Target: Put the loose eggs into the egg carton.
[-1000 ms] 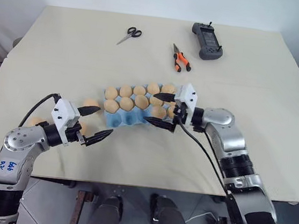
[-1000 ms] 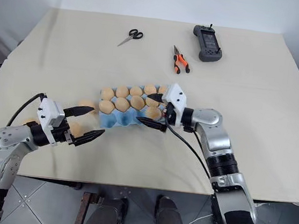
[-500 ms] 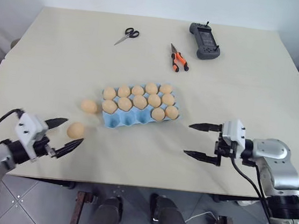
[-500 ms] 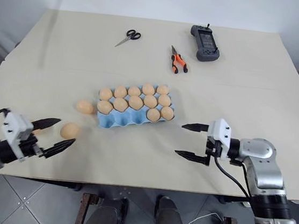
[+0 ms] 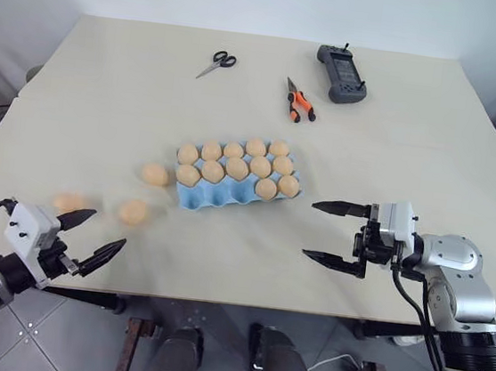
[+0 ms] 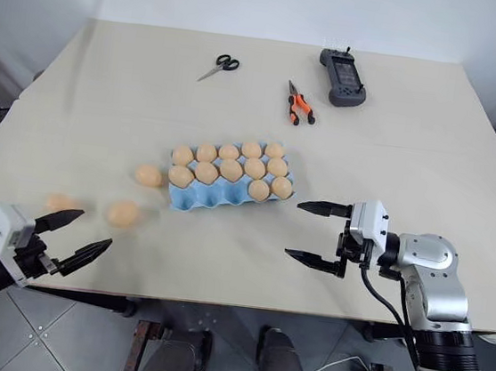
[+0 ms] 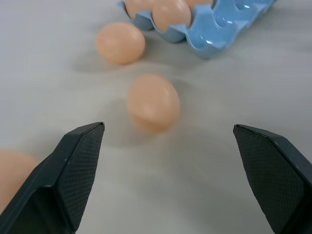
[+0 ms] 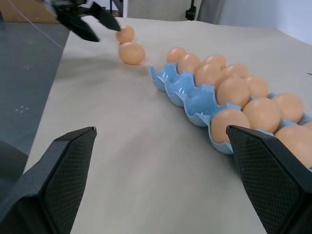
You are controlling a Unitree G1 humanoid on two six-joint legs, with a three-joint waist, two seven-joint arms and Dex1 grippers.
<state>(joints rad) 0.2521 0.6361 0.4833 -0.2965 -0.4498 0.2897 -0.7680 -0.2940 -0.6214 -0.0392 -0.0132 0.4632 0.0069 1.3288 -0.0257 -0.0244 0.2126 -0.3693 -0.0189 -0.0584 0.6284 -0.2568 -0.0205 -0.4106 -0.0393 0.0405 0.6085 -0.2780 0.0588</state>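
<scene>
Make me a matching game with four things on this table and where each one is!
Things:
1. scissors
2. pliers
3. egg carton
4. loose eggs

Places:
A. middle of the table, holding twelve eggs
B. on the table between the carton and the left gripper
C. far side, left of the orange-handled tool
D. far side, between the scissors and the black handheld controller

Pairs: 1-C, 2-D, 3-A, 4-B
</scene>
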